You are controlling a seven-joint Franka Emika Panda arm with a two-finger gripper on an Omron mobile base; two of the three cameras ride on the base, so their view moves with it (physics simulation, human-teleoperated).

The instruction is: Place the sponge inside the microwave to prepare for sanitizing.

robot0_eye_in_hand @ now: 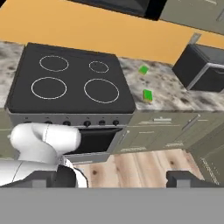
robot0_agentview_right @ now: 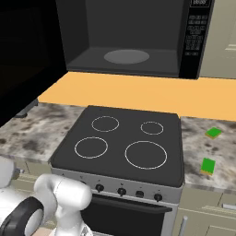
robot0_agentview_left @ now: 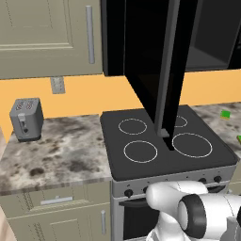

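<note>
The microwave [robot0_agentview_right: 193, 41] hangs above the cooktop with its tall black door [robot0_agentview_left: 160, 61] swung wide open. Its dark cavity shows a grey turntable [robot0_agentview_right: 126, 56] with nothing on it. Two small green blocks with yellow edges lie on the counter right of the stove, one nearer [robot0_agentview_right: 208, 166] [robot0_eye_in_hand: 148, 95] and one farther back [robot0_agentview_right: 213, 133] [robot0_eye_in_hand: 143, 69]. Either could be the sponge; I cannot tell which. My gripper [robot0_eye_in_hand: 120, 179] is open, its fingertips [robot0_eye_in_hand: 57, 177] far apart with nothing between them. It is in front of the stove, well short of both blocks.
The black four-ring cooktop [robot0_agentview_right: 120, 138] with oven and knobs sits below the microwave. A grey toaster [robot0_agentview_left: 27, 118] stands on the left counter. A dark boxy appliance [robot0_eye_in_hand: 199, 68] stands on the counter right of the green blocks. Cabinets [robot0_agentview_left: 47, 33] hang at upper left.
</note>
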